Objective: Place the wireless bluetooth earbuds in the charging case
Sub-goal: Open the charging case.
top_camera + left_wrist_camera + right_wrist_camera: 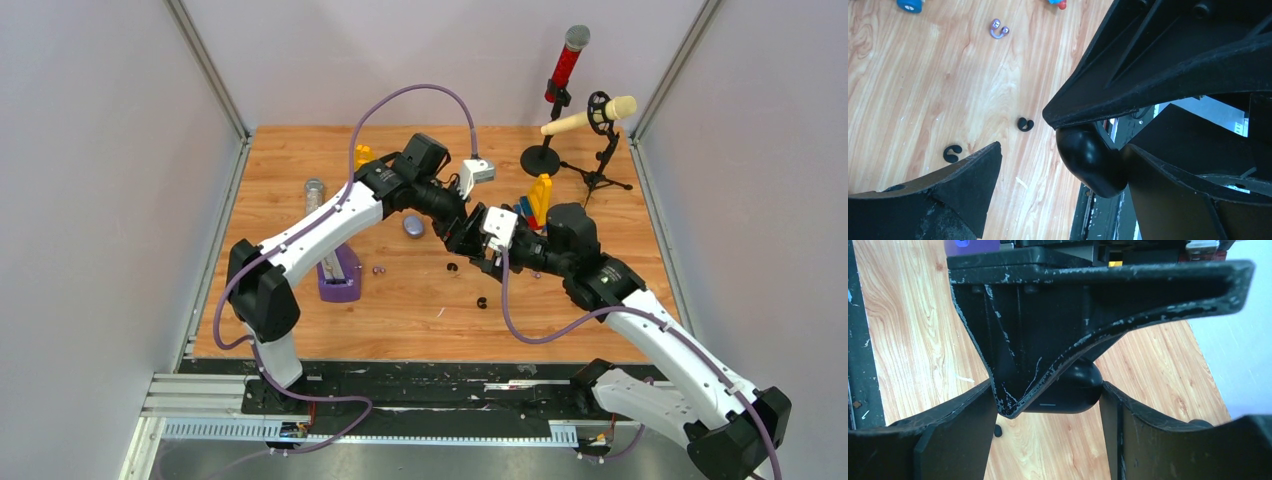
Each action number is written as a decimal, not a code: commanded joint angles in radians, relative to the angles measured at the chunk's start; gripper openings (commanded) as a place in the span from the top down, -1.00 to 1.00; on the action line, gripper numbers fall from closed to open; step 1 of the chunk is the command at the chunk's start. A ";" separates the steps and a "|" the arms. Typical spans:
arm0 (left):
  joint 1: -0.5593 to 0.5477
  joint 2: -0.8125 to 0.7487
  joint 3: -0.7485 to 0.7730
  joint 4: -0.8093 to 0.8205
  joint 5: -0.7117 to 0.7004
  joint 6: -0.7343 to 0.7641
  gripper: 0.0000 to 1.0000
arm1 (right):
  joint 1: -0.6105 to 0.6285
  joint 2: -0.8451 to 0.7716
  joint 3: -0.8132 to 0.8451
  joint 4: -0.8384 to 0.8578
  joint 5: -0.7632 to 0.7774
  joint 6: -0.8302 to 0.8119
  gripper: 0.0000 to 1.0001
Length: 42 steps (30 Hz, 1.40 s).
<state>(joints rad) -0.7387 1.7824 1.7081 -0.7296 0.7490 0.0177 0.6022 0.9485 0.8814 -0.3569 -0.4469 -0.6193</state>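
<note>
Wooden tabletop (420, 320) between plain grey walls, seen from above, with 2 robot arms reaching in from the near edge to meet over its middle. Nearest, 2 black earbuds (952, 153) lie loose on the wood, apart from each other. Just above them the right gripper (1048, 395) pinches a black charging case (1090, 162) clear of the surface; its lid looks closed. Beside it the left gripper (1060, 150) has its jaws spread wide, 1 finger against the case, holding nothing. Off to the left lie purple earbuds (378, 268); farther back sit a purple case (413, 226) and 2 microphones (567, 60). No earbud is inserted yet; opening the case and loading the buds appear left to do.
</note>
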 commanded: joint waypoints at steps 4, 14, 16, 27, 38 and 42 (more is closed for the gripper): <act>0.004 -0.046 0.028 -0.017 -0.005 0.049 -0.99 | 0.007 -0.033 -0.010 0.049 -0.001 -0.007 -0.13; 0.020 -0.071 0.037 -0.023 -0.005 0.055 -1.00 | 0.007 -0.037 -0.018 0.049 0.001 -0.014 -0.12; 0.027 -0.078 0.037 -0.022 -0.002 0.053 -1.00 | 0.006 -0.036 -0.018 0.050 0.001 -0.014 -0.12; 0.051 -0.108 0.012 -0.003 0.000 0.049 -1.00 | 0.005 -0.040 -0.020 0.050 0.001 -0.013 -0.11; 0.051 -0.107 0.038 0.004 0.101 0.028 -1.00 | 0.007 -0.015 -0.020 0.054 0.004 -0.015 -0.11; 0.046 -0.087 0.034 0.014 0.101 0.018 -1.00 | 0.007 -0.020 -0.018 0.055 -0.005 -0.010 -0.11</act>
<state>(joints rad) -0.6895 1.7222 1.7084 -0.7467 0.8028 0.0471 0.6022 0.9344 0.8642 -0.3386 -0.4362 -0.6235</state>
